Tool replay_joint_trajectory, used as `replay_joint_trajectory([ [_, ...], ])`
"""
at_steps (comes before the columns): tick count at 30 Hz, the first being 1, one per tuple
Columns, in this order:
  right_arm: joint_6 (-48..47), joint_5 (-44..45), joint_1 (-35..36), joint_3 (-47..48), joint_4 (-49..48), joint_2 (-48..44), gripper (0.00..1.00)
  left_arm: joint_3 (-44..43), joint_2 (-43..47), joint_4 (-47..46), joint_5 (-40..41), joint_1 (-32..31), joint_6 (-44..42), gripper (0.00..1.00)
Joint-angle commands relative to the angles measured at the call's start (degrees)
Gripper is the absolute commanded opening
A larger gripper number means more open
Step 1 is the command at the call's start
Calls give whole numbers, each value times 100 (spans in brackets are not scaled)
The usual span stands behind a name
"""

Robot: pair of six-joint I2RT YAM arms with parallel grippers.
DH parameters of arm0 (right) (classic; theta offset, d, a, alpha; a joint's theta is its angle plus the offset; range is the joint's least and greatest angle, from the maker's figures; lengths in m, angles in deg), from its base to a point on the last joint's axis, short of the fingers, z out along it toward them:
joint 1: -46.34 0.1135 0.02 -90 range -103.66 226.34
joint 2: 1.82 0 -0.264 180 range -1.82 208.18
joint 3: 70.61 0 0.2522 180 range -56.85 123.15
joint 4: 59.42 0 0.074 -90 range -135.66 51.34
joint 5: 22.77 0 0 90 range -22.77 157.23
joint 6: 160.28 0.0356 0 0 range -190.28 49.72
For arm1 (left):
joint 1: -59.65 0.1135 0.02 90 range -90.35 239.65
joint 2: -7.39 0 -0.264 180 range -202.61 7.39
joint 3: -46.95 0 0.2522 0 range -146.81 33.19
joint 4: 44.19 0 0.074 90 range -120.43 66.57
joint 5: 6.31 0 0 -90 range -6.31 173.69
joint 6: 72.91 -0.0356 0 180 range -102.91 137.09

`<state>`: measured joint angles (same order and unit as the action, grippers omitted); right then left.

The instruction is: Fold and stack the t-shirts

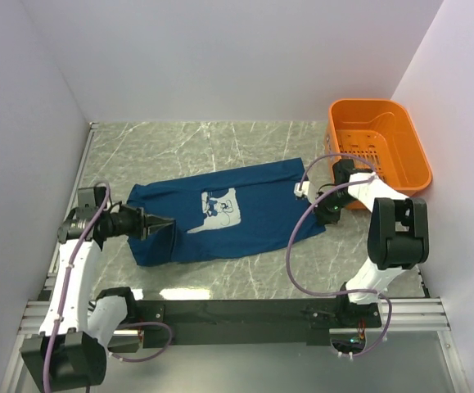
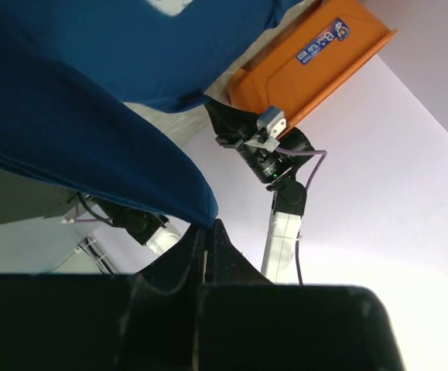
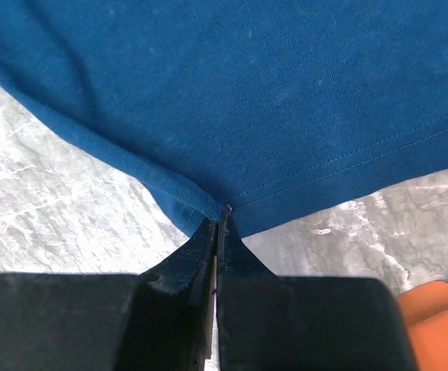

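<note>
One dark teal-blue t-shirt (image 1: 253,221) lies spread on the marble table (image 1: 179,147), its pale print (image 1: 218,210) facing up. My left gripper (image 1: 168,223) is shut on the shirt's left edge, which is raised and folded over. In the left wrist view the black fingertips (image 2: 217,232) pinch the rim of hanging blue cloth (image 2: 69,131). My right gripper (image 1: 301,191) is shut on the shirt's right corner. The right wrist view shows its jaws closed on the stitched hem corner (image 3: 231,202), low over the table.
An orange plastic basket (image 1: 380,147) stands at the back right, close behind the right arm; it also shows in the left wrist view (image 2: 309,62) and as a corner (image 3: 440,309) in the right wrist view. White walls enclose the table on three sides.
</note>
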<state>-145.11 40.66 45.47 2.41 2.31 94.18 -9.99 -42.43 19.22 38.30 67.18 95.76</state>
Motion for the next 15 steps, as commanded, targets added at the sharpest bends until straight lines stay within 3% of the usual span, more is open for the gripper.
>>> replay_joint_trajectory([
  [1, 64, 55, 42, 138, -111, 23, 0, -296, -203, -552, -119, 12, -37, 1],
  [15, 935, 249, 42, 419, -534, 366, 0, -674, -1626, -1835, -111, 91, 52, 1],
])
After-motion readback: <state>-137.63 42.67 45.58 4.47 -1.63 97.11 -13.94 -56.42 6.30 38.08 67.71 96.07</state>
